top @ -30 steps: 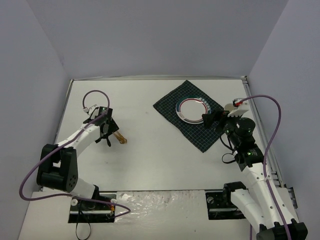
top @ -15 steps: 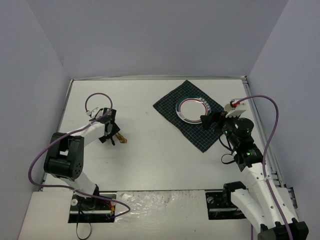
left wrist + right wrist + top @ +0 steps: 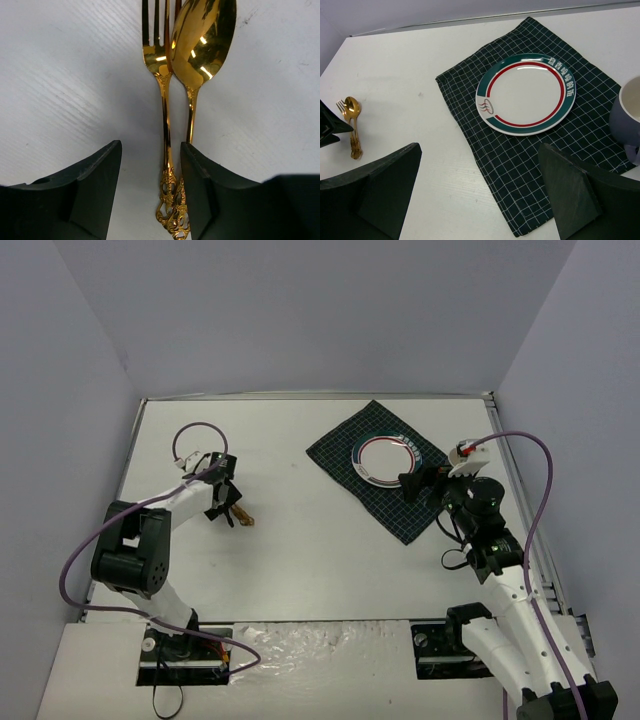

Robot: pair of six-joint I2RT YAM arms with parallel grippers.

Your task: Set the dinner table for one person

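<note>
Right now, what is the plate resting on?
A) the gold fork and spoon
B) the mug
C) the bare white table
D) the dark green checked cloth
D: the plate sits wholly on the checked cloth, while the gold fork and spoon lie far off on the white table.

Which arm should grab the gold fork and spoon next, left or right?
Left. The left hand hangs right over the fork and spoon, the fork's handle between its fingers. The right hand is far off, by the plate on the checked cloth.
</note>
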